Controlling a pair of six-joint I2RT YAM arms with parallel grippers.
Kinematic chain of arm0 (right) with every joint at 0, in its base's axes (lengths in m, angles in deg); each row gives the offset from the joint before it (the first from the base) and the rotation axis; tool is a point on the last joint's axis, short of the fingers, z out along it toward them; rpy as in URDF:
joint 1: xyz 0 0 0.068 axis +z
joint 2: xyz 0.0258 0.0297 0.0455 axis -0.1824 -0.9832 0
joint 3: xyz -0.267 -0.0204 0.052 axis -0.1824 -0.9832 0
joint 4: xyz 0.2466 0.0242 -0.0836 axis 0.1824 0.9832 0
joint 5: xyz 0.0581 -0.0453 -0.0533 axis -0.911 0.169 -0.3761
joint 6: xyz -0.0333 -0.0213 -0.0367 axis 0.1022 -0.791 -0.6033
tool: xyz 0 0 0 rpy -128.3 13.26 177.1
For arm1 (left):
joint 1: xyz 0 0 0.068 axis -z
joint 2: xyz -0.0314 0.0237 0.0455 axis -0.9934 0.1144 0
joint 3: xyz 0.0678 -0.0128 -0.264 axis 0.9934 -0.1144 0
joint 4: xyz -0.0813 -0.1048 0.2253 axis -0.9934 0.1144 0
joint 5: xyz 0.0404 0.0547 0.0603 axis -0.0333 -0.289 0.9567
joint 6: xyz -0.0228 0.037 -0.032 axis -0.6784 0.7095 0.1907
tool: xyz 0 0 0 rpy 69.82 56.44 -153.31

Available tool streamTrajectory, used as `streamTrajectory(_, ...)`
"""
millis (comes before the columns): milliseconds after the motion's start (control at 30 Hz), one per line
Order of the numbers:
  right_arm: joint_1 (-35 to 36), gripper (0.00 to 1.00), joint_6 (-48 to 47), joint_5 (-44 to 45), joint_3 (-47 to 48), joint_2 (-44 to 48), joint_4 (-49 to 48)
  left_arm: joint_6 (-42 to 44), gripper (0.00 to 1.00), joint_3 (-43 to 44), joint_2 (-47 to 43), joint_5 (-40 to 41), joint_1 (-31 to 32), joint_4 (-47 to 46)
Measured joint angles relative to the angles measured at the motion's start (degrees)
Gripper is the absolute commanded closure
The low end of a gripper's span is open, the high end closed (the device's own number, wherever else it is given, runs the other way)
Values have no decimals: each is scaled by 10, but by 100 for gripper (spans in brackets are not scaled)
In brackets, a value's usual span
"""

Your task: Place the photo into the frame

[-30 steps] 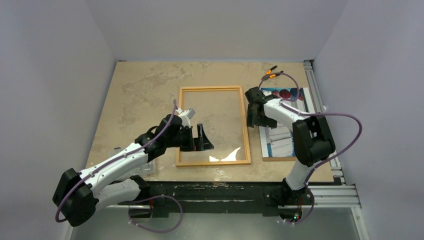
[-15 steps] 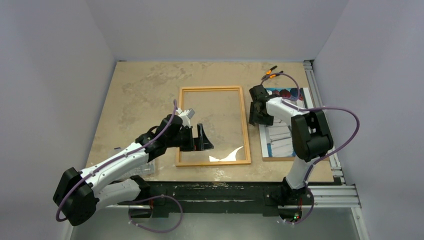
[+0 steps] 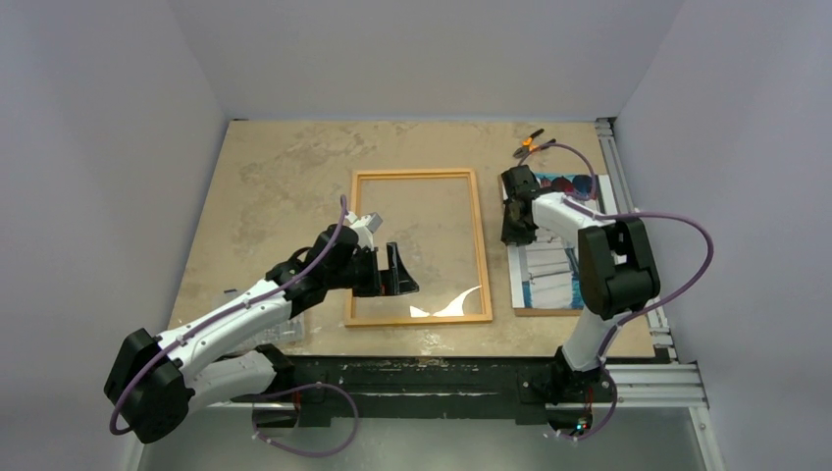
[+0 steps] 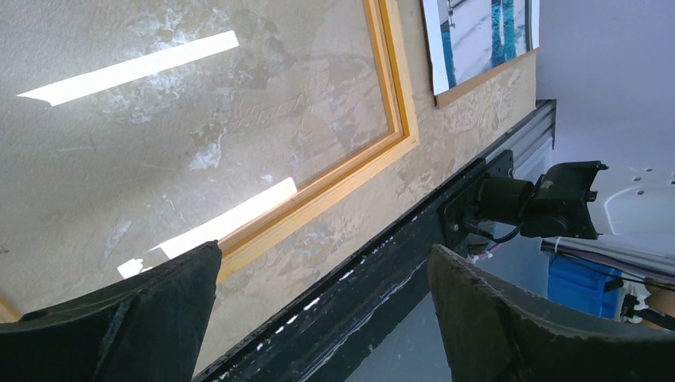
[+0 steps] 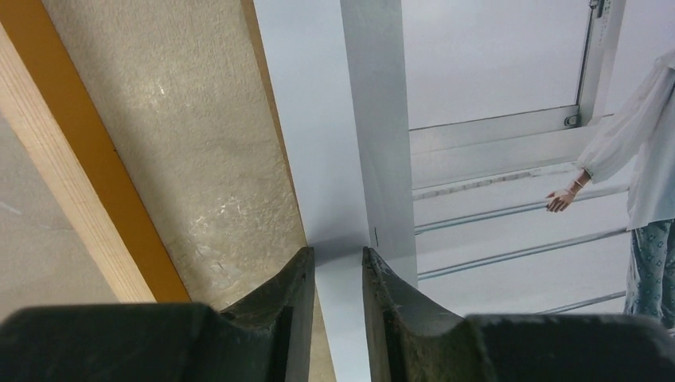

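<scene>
The frame [image 3: 415,174], a thin orange rectangle, lies flat mid-table, and its glass reflects light. Its corner shows in the left wrist view [image 4: 396,95], its border in the right wrist view [image 5: 87,159]. The photo [image 3: 549,265] lies to its right on a brown backing board [image 3: 546,312]. My right gripper [image 3: 514,231] points down at the photo's [image 5: 493,119] left edge. Its jaws [image 5: 337,253] stand a narrow gap apart, astride that edge. My left gripper [image 3: 397,275] hovers wide open and empty over the frame's near left part [image 4: 325,251].
Orange-handled pliers [image 3: 531,142] lie at the back right. An aluminium rail [image 3: 628,186] runs along the table's right side and a black rail [image 3: 432,378] along the front. A clear plastic piece [image 3: 265,334] sits under the left arm.
My right gripper has shifted only slightly, staying at the photo's left edge, and its jaws have narrowed a lot. The left arm has stayed put.
</scene>
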Motion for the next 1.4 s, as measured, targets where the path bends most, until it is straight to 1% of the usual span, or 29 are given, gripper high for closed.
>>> streamTrajectory(233,-10,85,-13,-45,-12,9,-19,0,2,0,0,2,0,0)
streamTrajectory(433,-21,85,-16,-97,-37,25,-53,0,2,0,0,1,0,0)
streamTrajectory(533,-22,84,-12,-147,-55,34,-83,0,3,0,1,1,0,-1)
streamTrajectory(633,-21,82,-3,-197,-72,43,-101,0,2,0,5,1,0,-4)
streamTrajectory(733,-17,80,3,-226,-83,55,-99,0,3,0,12,1,3,-4)
streamTrajectory(867,-8,65,11,-240,-100,84,-60,0,3,5,30,1,15,-4)
streamTrajectory(967,-7,60,17,-240,-102,114,-33,-1,2,20,48,1,27,-5)
streamTrajectory(1133,-7,57,21,-239,-102,149,-29,-1,3,45,73,2,53,-12)
streamTrajectory(1300,-5,57,35,-260,-115,135,-42,-1,3,60,82,3,68,-15)
streamTrajectory(1400,9,58,46,-268,-117,116,-49,-1,3,60,82,5,70,-16)
